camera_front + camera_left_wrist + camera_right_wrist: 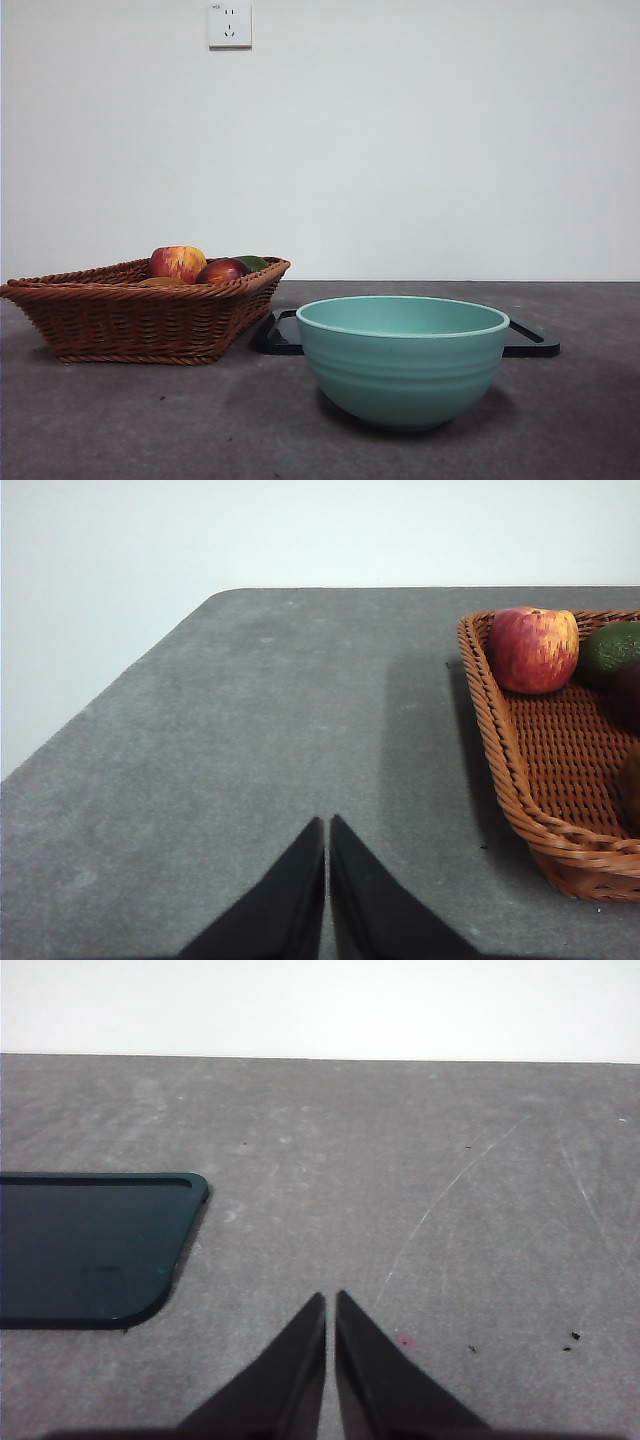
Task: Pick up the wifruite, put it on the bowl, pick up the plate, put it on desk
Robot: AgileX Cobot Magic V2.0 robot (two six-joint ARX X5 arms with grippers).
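Observation:
The wifruite [160,282] shows only as a dull orange-brown sliver over the rim of the wicker basket [130,320], below the apple [178,263]. The teal bowl [402,360] stands empty on the desk [150,420] at centre. The flat black plate [530,340] lies behind the bowl. It also shows in the right wrist view [90,1250]. My left gripper [327,820] is shut and empty over bare desk, beside the basket [520,770]. My right gripper [331,1296] is shut and empty, near the plate's corner. Neither gripper shows in the front view.
The basket also holds a streaked apple [533,648], a dark red fruit [221,271] and a green fruit [612,650]. A white wall with a socket [229,24] stands behind the desk. The desk's edge and corner [225,592] show in the left wrist view.

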